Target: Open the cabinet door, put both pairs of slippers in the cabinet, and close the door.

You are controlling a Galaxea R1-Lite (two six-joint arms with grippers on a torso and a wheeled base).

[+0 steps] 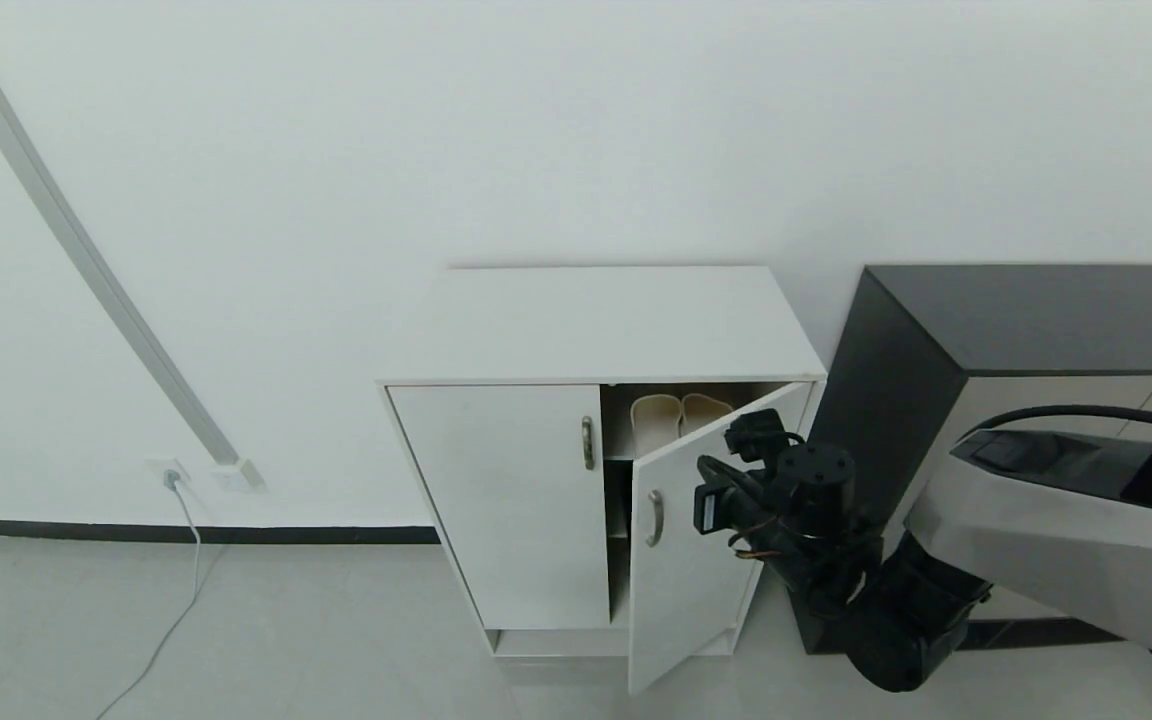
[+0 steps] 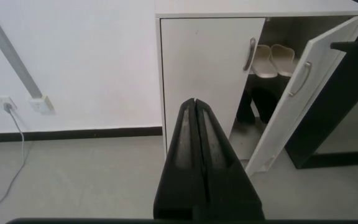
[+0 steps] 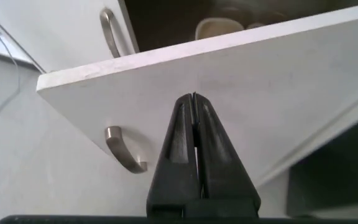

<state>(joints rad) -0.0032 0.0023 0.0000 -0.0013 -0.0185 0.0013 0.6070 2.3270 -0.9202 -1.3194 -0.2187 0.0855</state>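
Head view: a white cabinet [image 1: 596, 330] is stood against the wall [image 1: 336, 150]. The left door [image 1: 501, 500] is shut and the right door [image 1: 696, 540] is swung partly open. A beige pair of slippers [image 1: 681, 412] is seen high inside.

Left wrist view: the left pincer [image 2: 194, 101] is clenched with nothing held, above the floor [image 2: 73, 180] and well apart from the cabinet. A dark shape [image 2: 257, 102] is noted below the slippers; whether it is a second pair cannot be told.

Right wrist view: the right pincer [image 3: 194, 96] is clenched and empty, its tip close to the right door's outer face. Contact cannot be told. The handle [image 3: 126, 152] is near it.
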